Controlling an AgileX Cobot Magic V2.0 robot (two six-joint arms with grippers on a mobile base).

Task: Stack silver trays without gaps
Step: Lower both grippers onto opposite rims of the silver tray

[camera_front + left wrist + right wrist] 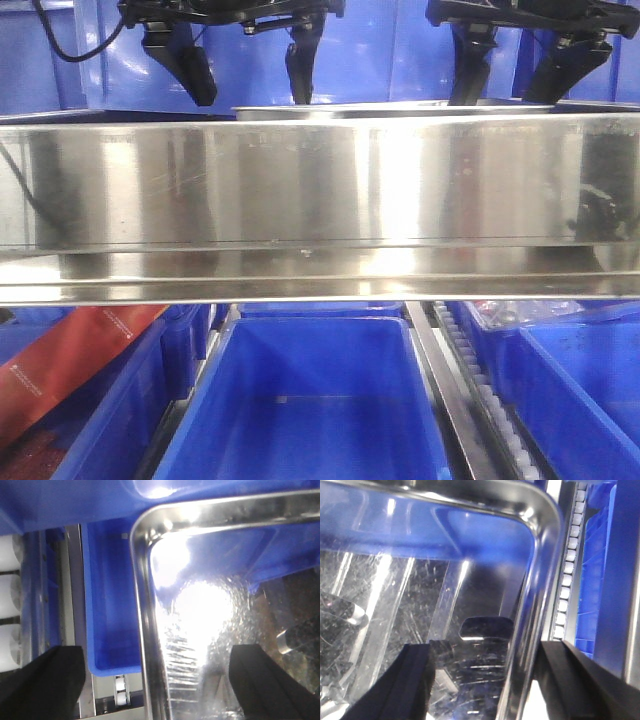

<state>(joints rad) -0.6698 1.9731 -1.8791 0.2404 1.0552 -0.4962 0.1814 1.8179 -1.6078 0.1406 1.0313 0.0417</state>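
Left wrist-mounted view shows the left gripper (155, 655), spread wide, straddling the rim of the silver tray (200, 620) beside a blue bin (107, 605), while the right gripper (485, 650), equally released, straddles the opposite rim.

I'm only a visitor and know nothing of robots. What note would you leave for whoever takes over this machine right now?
Left gripper: open, fingers either side of the silver tray's left rim, nothing clamped.
Right gripper: open, either side of its right rim.
The tray lies level behind the steel shelf beam; only one shows, and the beam hides anything beneath it.
Done: both arms are lined up on the tray.
Left, likely: grip it, nest it flush, check for gaps.
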